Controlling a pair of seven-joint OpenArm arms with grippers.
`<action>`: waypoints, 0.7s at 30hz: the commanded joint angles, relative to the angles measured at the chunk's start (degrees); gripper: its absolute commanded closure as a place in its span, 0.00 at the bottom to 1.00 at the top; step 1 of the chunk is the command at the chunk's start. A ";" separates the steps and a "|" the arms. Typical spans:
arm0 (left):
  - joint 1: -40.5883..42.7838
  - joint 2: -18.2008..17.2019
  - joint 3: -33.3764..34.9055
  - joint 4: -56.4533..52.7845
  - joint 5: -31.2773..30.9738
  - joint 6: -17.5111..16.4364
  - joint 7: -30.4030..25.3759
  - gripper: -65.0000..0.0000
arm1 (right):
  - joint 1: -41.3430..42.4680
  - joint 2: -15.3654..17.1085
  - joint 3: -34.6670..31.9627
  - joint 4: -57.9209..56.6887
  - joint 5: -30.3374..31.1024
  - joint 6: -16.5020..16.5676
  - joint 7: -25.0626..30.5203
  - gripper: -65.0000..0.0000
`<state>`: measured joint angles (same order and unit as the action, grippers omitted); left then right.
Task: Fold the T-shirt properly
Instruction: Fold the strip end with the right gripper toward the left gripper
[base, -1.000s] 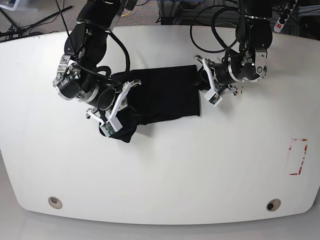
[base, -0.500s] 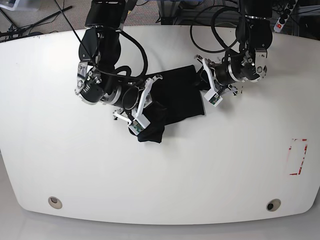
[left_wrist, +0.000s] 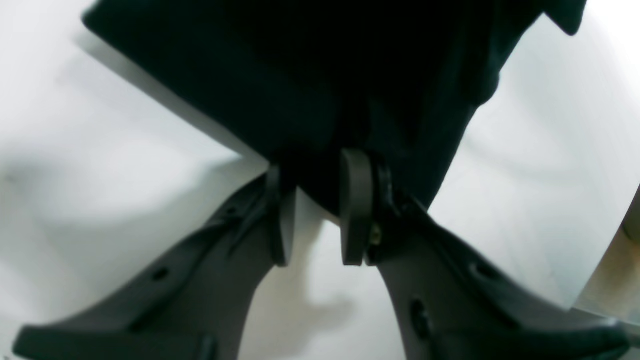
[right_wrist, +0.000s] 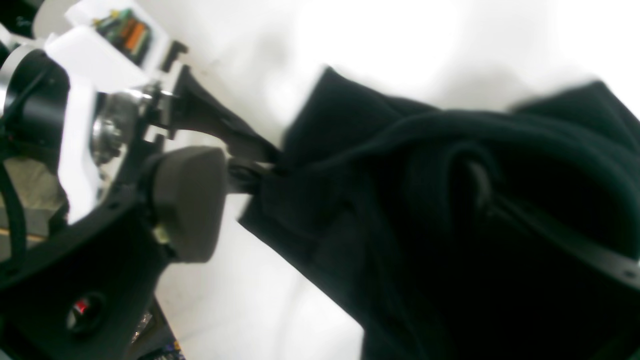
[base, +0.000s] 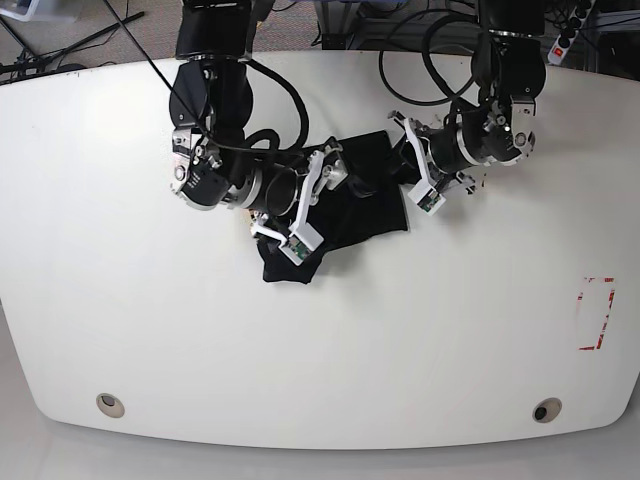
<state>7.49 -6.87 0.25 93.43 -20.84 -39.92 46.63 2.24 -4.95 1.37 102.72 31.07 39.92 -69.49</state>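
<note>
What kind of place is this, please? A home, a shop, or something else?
Probably a robotics lab or workshop, not a home. Two robot arms work over a plain white table, loose cables and a power strip lie behind it, and red tape marks are on the table.

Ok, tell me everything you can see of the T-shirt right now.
The T-shirt is plain black soft cloth, bunched into a rumpled, partly folded heap on the white table. The left gripper pinches one edge. The right gripper sits over the opposite side, jaws spread, cloth lying between them. No print or label shows.
</note>
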 joint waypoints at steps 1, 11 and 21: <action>-0.76 -0.12 -1.09 3.94 -1.36 -0.08 -1.49 0.80 | 1.14 0.16 0.08 2.47 1.68 0.08 1.41 0.12; -0.15 -0.38 -12.25 8.33 -1.36 -0.08 -1.23 0.80 | -2.11 4.03 0.52 12.67 1.85 0.08 1.14 0.14; 3.20 -3.63 -18.58 8.33 -1.36 -0.08 -1.23 0.80 | -1.76 4.64 13.01 11.88 1.77 0.08 1.14 0.14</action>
<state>10.39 -9.37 -18.26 100.77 -20.99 -39.92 46.87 -1.04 -0.54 11.99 114.24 31.73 40.10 -69.60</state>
